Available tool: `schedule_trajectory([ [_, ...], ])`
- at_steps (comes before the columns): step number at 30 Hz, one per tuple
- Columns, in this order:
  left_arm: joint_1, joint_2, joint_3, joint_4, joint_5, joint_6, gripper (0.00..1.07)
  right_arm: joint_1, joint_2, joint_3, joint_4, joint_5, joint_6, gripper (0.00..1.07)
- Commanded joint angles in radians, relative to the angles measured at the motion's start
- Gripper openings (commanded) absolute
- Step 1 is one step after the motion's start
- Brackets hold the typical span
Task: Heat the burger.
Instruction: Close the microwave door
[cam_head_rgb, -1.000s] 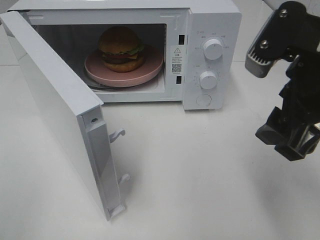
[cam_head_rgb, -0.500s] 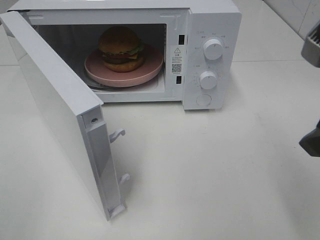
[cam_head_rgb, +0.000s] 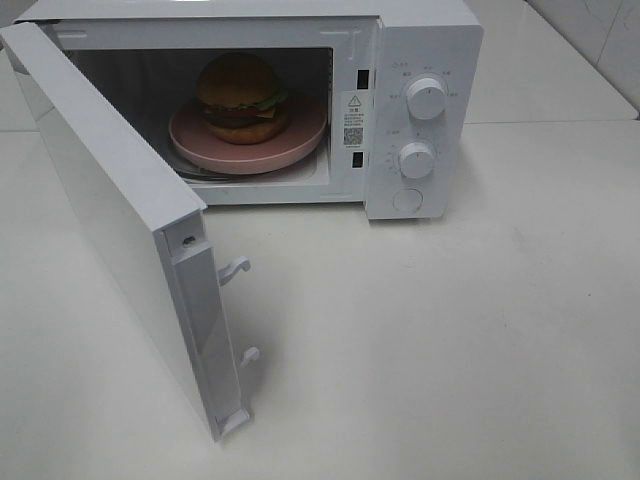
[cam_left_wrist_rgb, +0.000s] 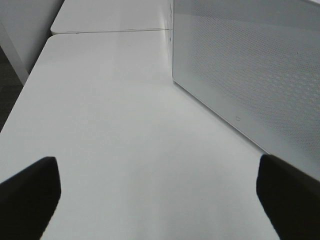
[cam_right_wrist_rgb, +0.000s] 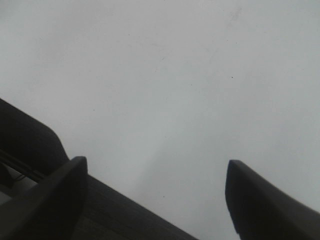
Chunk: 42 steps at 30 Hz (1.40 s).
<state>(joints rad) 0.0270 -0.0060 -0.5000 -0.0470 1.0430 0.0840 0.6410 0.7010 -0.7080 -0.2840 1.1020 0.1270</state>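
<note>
The burger (cam_head_rgb: 240, 97), with a golden-brown bun, dark patty and green lettuce, sits on a pink plate (cam_head_rgb: 300, 140) inside the white microwave (cam_head_rgb: 420, 40). The microwave door (cam_head_rgb: 110, 220) stands wide open, swung out toward the front left. Neither gripper shows in the exterior high view. My left gripper (cam_left_wrist_rgb: 157, 195) is open and empty over the white table, beside the door's perforated outer face (cam_left_wrist_rgb: 250, 65). My right gripper (cam_right_wrist_rgb: 155, 200) is open and empty above the table's edge.
Two white knobs (cam_head_rgb: 427, 99) and a round button (cam_head_rgb: 407, 200) sit on the microwave's right panel. Two latch hooks (cam_head_rgb: 235, 268) stick out of the door's edge. The white table (cam_head_rgb: 450, 340) spreads in front. A dark floor (cam_right_wrist_rgb: 115, 215) shows past the table edge.
My right arm has pulled away to the right and left the exterior high view. The burger, plate and door have not moved.
</note>
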Motion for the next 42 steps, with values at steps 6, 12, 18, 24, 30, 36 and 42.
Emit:
schedule_trajectory([
  [6,0.001,-0.018,0.002,0.003,-0.003,-0.003,1.00,-0.071,-0.110,0.064,0.069,0.009,0.028,0.74],
  [12,0.001,-0.018,0.002,0.003,-0.003,-0.003,1.00,-0.201,-0.208,0.070,0.086,0.022,-0.002,0.74],
  [18,0.001,-0.018,0.002,0.003,-0.003,-0.003,1.00,-0.314,-0.319,0.070,0.098,0.037,-0.001,0.74],
  [24,0.001,-0.018,0.002,0.003,-0.003,-0.003,1.00,-0.416,-0.463,0.098,0.102,0.065,-0.009,0.74],
  [30,0.001,-0.018,0.002,0.003,-0.003,-0.003,1.00,-0.468,-0.567,0.161,0.152,0.025,-0.073,0.74],
  [36,0.001,-0.018,0.002,0.003,-0.003,-0.003,1.00,-0.504,-0.634,0.163,0.183,-0.032,-0.107,0.74],
  [42,0.001,-0.018,0.002,0.003,-0.003,-0.003,1.00,-0.523,-0.710,0.207,0.190,-0.097,-0.106,0.74],
])
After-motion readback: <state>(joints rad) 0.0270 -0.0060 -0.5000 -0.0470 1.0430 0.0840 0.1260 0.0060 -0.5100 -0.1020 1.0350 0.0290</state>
